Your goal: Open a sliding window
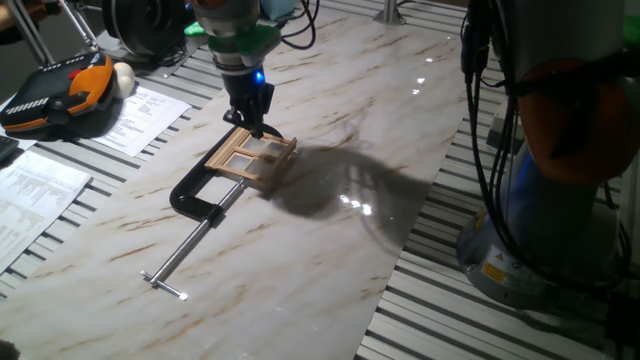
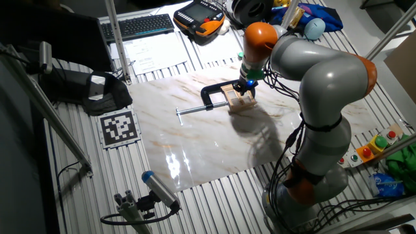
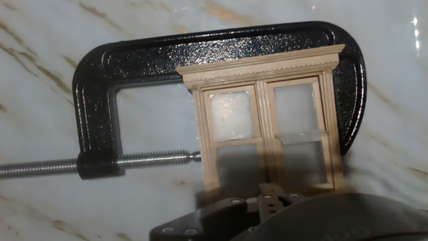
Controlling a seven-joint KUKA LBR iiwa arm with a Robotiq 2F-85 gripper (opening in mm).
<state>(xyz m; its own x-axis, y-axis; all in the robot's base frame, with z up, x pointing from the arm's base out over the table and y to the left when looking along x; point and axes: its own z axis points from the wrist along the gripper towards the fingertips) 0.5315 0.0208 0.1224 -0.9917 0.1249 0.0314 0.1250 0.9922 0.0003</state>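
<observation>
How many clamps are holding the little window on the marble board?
1. A black clamp wraps the window frame, its screw touching the frame's side. None other shows, though the tool hides the frame's near edge.

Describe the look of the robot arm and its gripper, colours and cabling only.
The arm has rounded light-grey shells with orange bands at its joints. A green ring sits above the black gripper, where a small blue light glows. Black cables hang along the arm toward its base. No markings on the arm are readable.

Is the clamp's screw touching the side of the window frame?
Yes, in the hand view the tip of the clamp screw meets the left side of the window frame.
</observation>
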